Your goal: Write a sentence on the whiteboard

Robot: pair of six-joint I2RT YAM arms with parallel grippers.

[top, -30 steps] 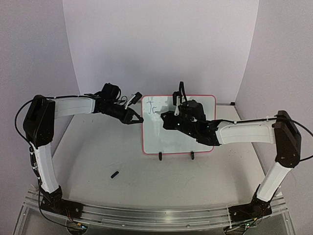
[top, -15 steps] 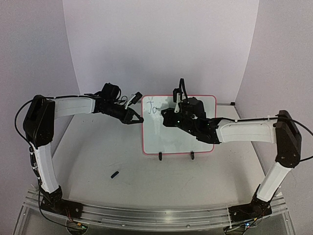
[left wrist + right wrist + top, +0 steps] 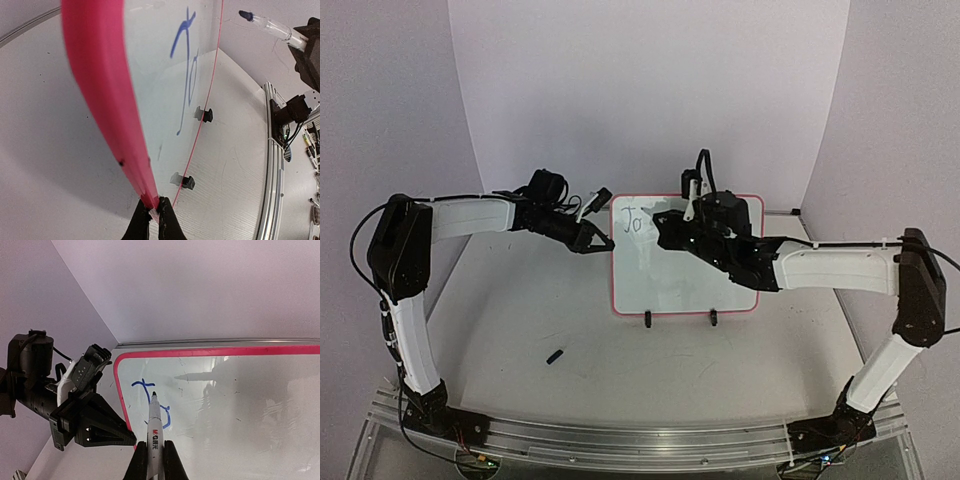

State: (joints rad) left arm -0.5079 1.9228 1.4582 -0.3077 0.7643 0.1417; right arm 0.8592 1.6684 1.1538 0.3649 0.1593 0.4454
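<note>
Left gripper (image 3: 154,206): clamped on whiteboard (image 3: 670,280) rim, 9 o'clock edge.
Right gripper (image 3: 154,452): clasping marker (image 3: 154,422).
Sentence (image 3: 636,219): blue "Jo", board's 10 o'clock.

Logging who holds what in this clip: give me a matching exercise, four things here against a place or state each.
1. left gripper
2. right gripper
3. small black piece
4. blue letters

A. lying on the table
B. top left of the whiteboard
C. shut on the marker
D. clamped on the whiteboard's rim

Pairs: 1-D, 2-C, 3-A, 4-B
</note>
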